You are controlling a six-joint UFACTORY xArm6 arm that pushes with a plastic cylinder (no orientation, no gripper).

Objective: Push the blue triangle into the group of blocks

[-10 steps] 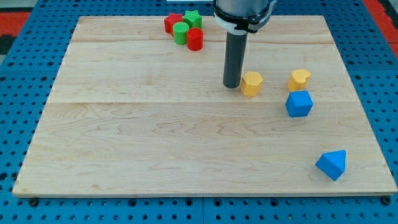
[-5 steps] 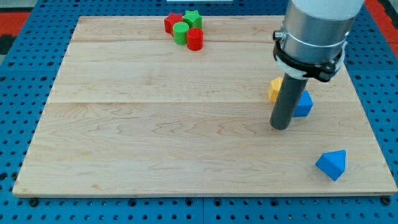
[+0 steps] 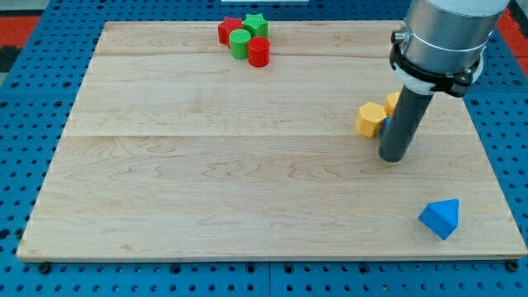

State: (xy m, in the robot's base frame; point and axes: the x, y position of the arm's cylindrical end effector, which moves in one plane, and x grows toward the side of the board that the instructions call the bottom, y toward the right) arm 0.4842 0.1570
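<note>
On the wooden board (image 3: 206,190), rod right of centre.
At the view's top: red and green blocks (image 3: 246,39). Yellow block (image 3: 370,120); my tip (image 3: 393,157), holding nothing, hides most of another yellow and a blue block. Blue triangle (image 3: 440,218) lies well apart, lower right.

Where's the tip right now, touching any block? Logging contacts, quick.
My tip: no pincer, holding nothing; it rests on the board just right of the yellow block, apart from the blue triangle toward the view's bottom right.
</note>
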